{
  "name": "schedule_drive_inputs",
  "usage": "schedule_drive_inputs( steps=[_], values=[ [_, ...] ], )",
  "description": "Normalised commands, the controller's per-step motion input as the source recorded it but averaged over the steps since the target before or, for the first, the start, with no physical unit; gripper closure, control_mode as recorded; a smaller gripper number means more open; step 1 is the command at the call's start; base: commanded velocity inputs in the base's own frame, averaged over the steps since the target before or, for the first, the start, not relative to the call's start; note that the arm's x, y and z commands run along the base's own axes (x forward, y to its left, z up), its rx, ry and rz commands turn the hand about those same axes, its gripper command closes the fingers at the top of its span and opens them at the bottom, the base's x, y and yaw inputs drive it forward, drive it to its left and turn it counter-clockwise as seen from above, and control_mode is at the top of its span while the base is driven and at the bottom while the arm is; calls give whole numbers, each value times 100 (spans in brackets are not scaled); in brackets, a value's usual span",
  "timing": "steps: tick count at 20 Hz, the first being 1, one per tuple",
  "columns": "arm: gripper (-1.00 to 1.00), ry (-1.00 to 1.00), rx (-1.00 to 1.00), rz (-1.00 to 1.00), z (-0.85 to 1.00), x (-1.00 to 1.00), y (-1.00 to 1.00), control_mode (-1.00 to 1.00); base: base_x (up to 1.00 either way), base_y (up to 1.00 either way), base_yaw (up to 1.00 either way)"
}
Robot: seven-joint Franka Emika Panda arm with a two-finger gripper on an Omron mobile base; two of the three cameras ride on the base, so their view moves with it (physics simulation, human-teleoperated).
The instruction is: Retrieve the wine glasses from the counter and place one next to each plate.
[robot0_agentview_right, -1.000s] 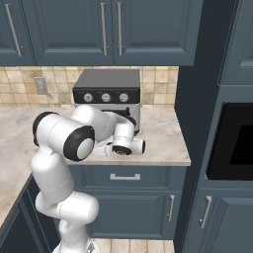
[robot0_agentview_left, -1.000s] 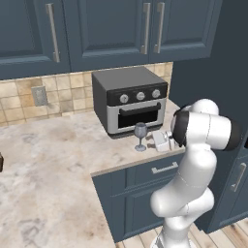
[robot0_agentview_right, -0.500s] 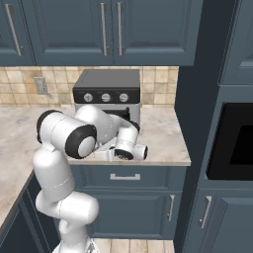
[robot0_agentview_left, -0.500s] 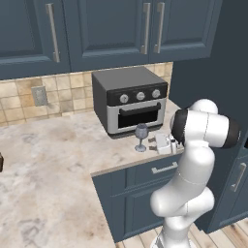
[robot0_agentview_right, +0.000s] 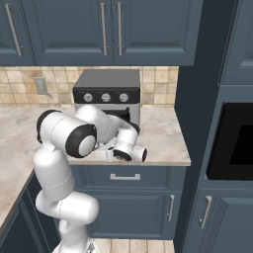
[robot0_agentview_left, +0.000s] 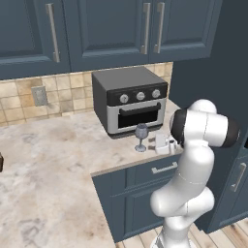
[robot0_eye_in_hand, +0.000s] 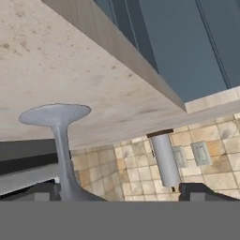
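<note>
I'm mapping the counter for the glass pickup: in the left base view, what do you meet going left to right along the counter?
Wall outlet → toaster oven → wine glass → gripper → the arm's dark-jointed elbow.

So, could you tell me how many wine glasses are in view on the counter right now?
1. One wine glass stands upright on the counter in front of the toaster oven, just left of the open gripper.
</note>
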Motion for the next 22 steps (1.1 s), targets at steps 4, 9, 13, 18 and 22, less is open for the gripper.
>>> schedule_drive_inputs(
  steps=[4, 9, 13, 18, 22],
  values=[
    [-100, 0, 0, -1, -13, 17, 17, -100, 0, 0, 0],
    [-100, 0, 0, 0, -1, 40, 14, -100, 0, 0, 0],
    [-100, 0, 0, 0, -1, 34, 6, -100, 0, 0, 0],
    [-100, 0, 0, 0, -1, 17, 0, -100, 0, 0, 0],
    [-100, 0, 0, 0, -6, 13, 8, -100, 0, 0, 0]
  ],
)
